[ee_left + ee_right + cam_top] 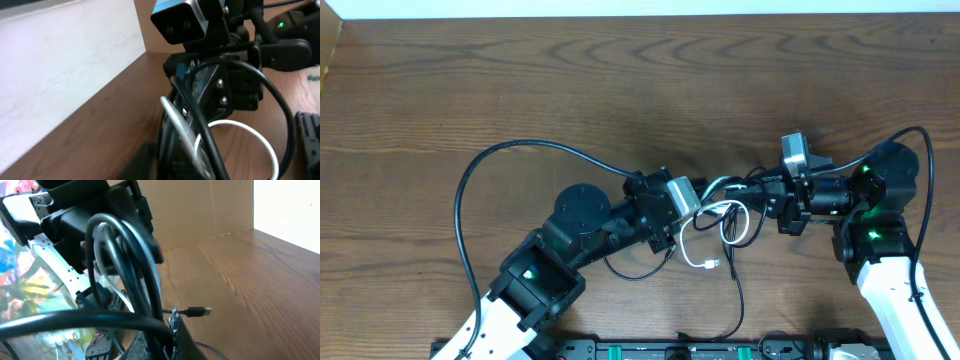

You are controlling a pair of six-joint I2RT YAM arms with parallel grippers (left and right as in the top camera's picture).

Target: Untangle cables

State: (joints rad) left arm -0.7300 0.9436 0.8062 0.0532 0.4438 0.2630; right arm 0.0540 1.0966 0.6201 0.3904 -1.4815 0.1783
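Arms bent inward over the brown wooden bench, meeting at the tangle of thin black and white cables at its centre. Right fingers pinched black strands; whether the left fingers gripped anything could not be told.

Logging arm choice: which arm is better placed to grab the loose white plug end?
Probably left: the left gripper sits close beside the white plug, while the right gripper is across the cable loops, farther from it.
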